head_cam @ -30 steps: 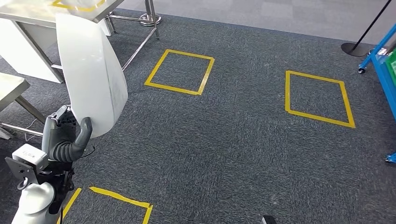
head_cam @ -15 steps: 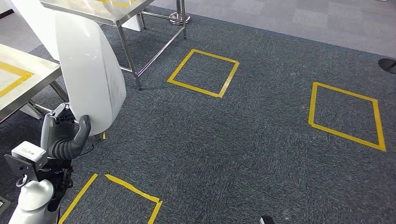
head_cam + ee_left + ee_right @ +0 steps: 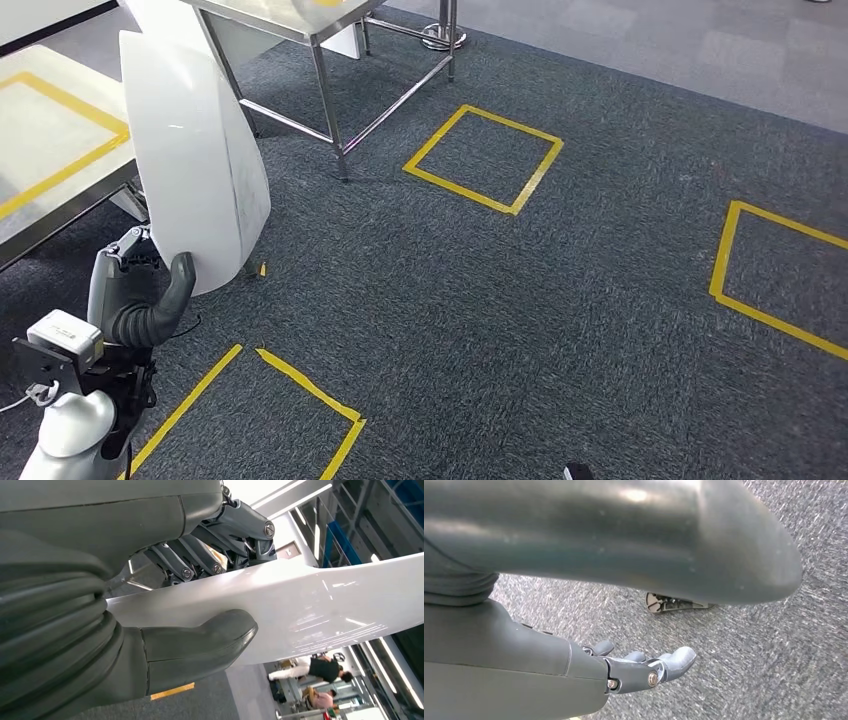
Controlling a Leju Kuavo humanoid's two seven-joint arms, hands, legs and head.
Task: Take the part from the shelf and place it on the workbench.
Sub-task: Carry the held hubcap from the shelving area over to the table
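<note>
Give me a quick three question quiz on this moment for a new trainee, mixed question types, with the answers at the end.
1. True or false: the left hand grips the white part.
2. The right hand is: A) holding a part, B) empty with fingers apart, C) resting on a table.
3. What marks the squares on the carpet?

Key: 1 true. 2 B. 3 yellow tape.
</note>
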